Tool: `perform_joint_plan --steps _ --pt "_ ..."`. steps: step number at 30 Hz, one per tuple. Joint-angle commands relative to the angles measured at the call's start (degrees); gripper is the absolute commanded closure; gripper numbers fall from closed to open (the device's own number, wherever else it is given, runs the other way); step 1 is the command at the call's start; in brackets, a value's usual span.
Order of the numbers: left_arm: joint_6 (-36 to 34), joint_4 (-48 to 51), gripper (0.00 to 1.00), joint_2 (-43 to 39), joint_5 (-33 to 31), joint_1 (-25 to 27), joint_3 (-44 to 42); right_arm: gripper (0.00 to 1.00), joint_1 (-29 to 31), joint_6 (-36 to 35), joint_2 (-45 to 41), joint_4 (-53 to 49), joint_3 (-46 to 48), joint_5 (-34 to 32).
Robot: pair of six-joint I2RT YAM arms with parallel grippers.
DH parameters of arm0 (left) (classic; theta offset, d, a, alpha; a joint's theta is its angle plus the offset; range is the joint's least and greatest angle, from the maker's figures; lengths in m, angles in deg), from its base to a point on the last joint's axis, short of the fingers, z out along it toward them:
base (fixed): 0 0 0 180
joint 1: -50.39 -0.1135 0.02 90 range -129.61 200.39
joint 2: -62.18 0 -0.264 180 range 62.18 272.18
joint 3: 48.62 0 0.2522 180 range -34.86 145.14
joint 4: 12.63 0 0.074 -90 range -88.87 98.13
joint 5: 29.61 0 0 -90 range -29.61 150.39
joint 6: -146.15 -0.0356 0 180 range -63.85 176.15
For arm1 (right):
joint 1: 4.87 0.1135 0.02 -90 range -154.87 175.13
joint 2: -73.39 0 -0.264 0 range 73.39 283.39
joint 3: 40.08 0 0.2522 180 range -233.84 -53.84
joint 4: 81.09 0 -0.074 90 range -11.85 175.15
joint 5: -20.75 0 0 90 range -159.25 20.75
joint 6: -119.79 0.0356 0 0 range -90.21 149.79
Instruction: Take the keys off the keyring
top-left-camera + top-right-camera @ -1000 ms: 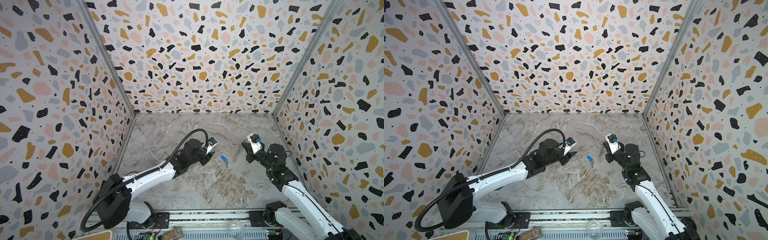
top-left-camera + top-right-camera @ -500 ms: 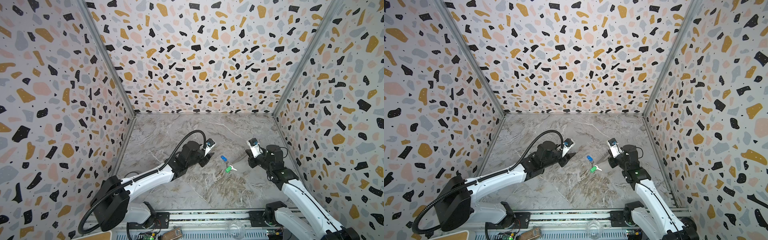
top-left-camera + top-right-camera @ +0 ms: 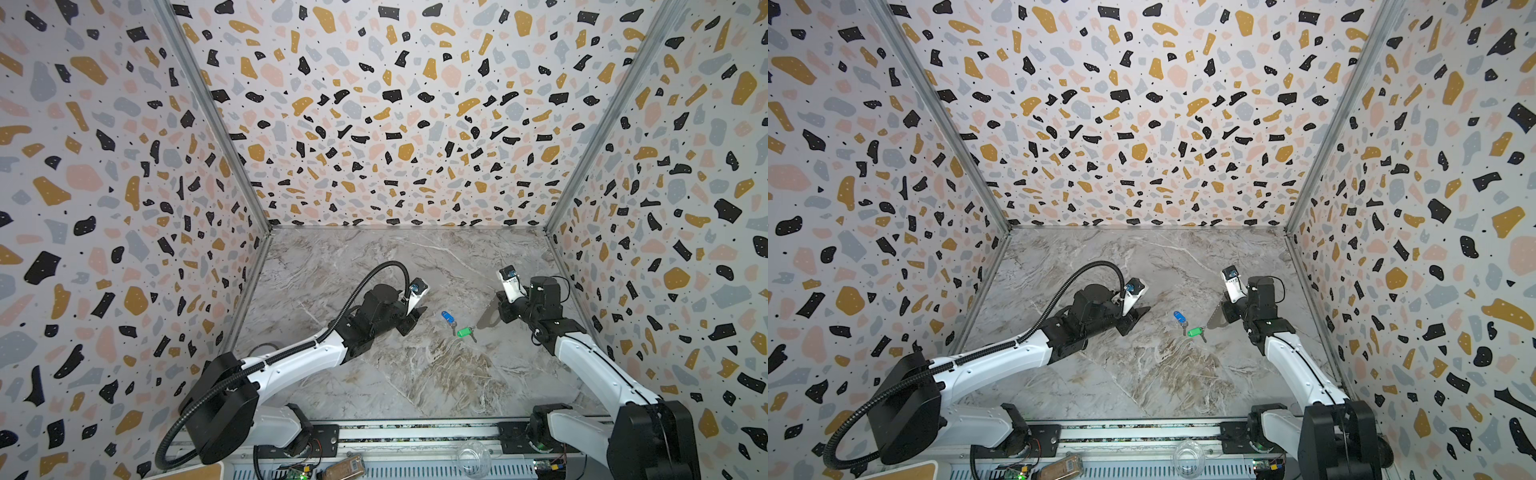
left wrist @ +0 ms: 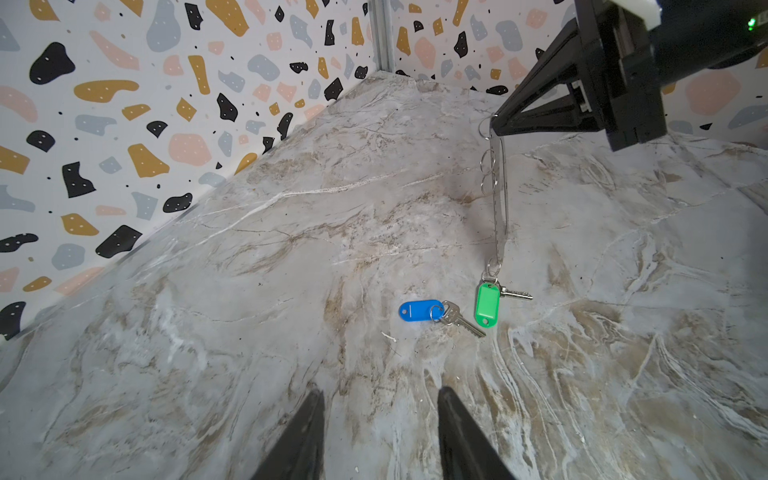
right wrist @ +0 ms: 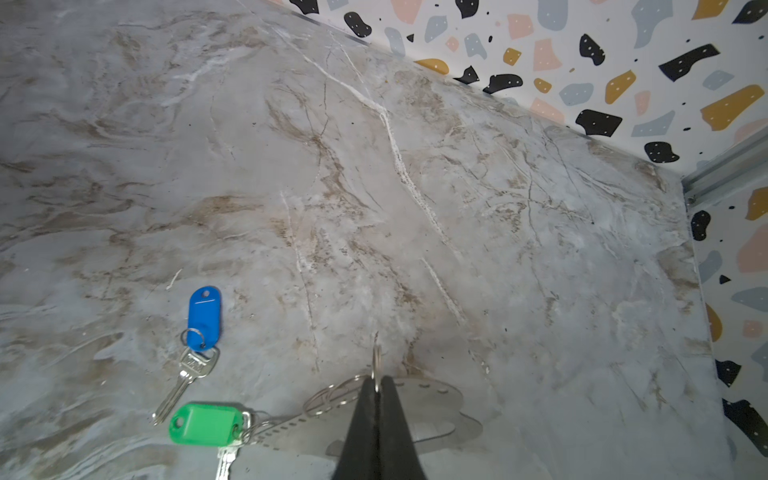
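Two entries, right of centre in both top views: blue-tagged key [image 3: 446, 317] lies free on the surface [image 3: 395, 374], green-tagged key [image 3: 464, 332] sits linked to the keyring [image 4: 498, 199] clenched in the right pincer [image 5: 376, 386]; left pincer [image 4: 381, 392], released and empty, likely must grip it next.

The keyring [image 4: 500, 208], a flat grey strap with small metal ring links, hangs straight down from the pinched tips of the right gripper [image 4: 494, 122]. A small ring at its bottom end carries the green-tagged key [image 4: 487, 305], whose tag and blade rest on the table [image 4: 249, 291] below that gripper. The blue-tagged key [image 4: 419, 311] lies flat and off the keyring, just beside the green one, ahead of the left gripper [image 4: 380, 395].
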Motion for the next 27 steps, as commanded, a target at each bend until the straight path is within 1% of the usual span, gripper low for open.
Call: perform_joint_plan --steps 1,7,13,17,19,23,25,27 --pt "1.2 -2.6 0.54 -0.5 -0.9 0.2 -1.3 1.00 -0.5 -0.3 3.9 1.1 -3.6 -0.7" --pt "1.1 -2.6 0.54 0.2 -1.1 0.2 -1.2 0.99 -0.7 -0.5 12.3 4.1 -7.4 -1.5" --pt "1.4 -2.2 0.54 0.1 -1.6 0.2 -1.4 0.98 -0.7 0.5 23.4 4.6 -13.2 -3.5" --pt "1.7 -1.9 0.54 -1.1 -2.6 0.2 -2.3 0.92 -0.9 1.6 28.6 3.9 -16.8 -3.8" --pt "1.7 -1.8 0.54 -1.6 -2.9 0.3 -2.8 0.85 -1.3 2.3 30.6 3.8 -18.5 -4.2" --pt "1.0 -0.5 0.53 -1.8 -3.2 0.2 -2.4 0.64 -1.6 2.9 32.9 2.4 -22.2 -3.7" --pt "0.3 0.5 0.52 -1.7 -3.6 0.3 -1.7 0.59 -2.0 2.7 33.2 1.1 -24.0 -2.1" --pt "-0.4 1.7 0.52 -1.5 -3.9 0.3 -0.5 0.58 -2.1 2.8 32.2 -0.4 -25.7 -2.1"
